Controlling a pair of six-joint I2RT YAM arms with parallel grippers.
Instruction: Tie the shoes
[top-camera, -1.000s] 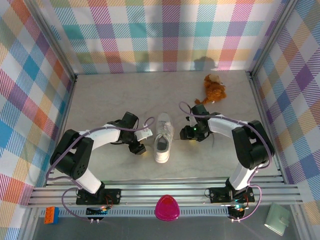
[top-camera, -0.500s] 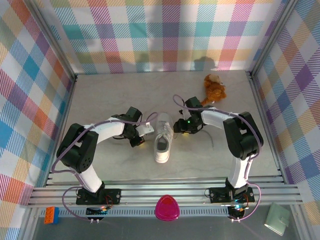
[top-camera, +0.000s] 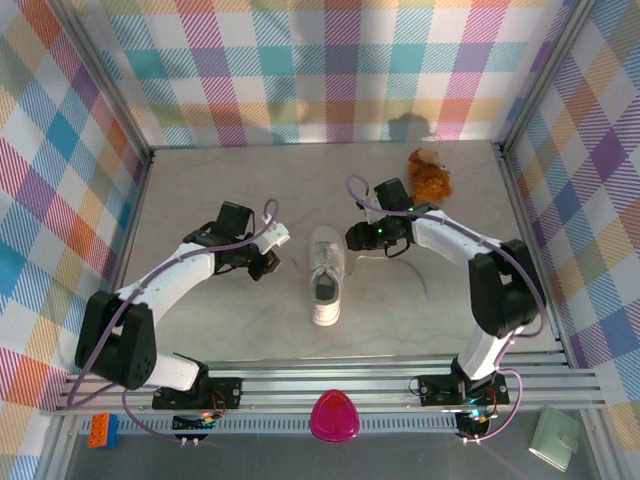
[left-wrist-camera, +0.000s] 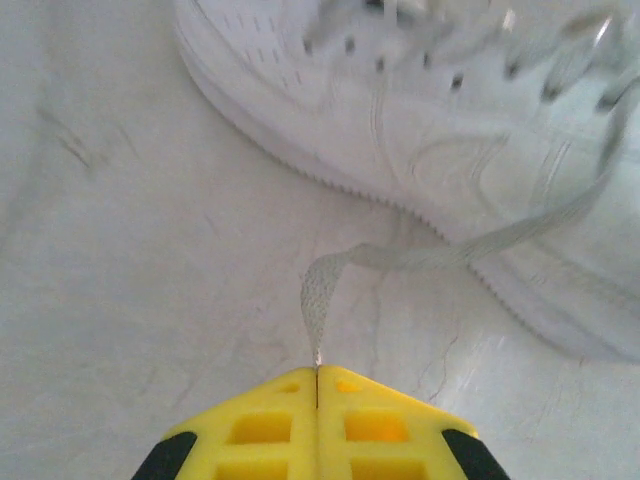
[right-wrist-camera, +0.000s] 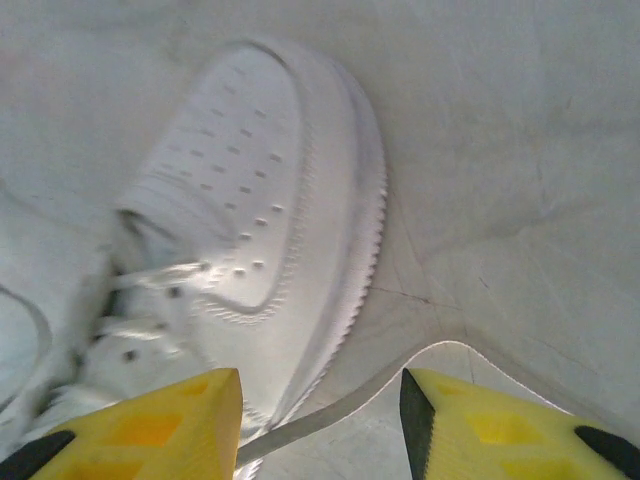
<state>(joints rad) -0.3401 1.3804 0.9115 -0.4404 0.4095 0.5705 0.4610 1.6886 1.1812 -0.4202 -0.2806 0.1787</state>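
Viewing from above, sneaker (top-camera: 327, 275): stands mid-frame on the pale table (top-camera: 200, 190), toe toward the upper edge, between the two arms.
Top view, left gripper (top-camera: 270, 264): just left of the sneaker, beside its front half; too small here to read the jaws.
Top view, right gripper (top-camera: 357, 240): just right of the toe.
Top view, loose lace (top-camera: 418, 278): a thin white line trailing over the table, lower right of the right gripper.
Top view, plush toy (top-camera: 428, 177): upper right, well apart from the sneaker.
Left wrist view, left gripper (left-wrist-camera: 317, 385): bottom centre, yellow fingers pressed together and pinching a lace end.
Left wrist view, held lace (left-wrist-camera: 440, 252): rises from the fingertips, bends right and runs up along the shoe's side.
Left wrist view, sneaker (left-wrist-camera: 420, 130): upper right, eyelets blurred along the top edge.
Right wrist view, right gripper (right-wrist-camera: 320, 378): bottom edge, jaws apart, gripping nothing.
Right wrist view, loose lace (right-wrist-camera: 370, 390): crosses the gap between the fingers and seems to lie flat on the table; contact with either finger is unclear.
Right wrist view, sneaker (right-wrist-camera: 270, 180): perforated toe at upper centre, just above the gap.
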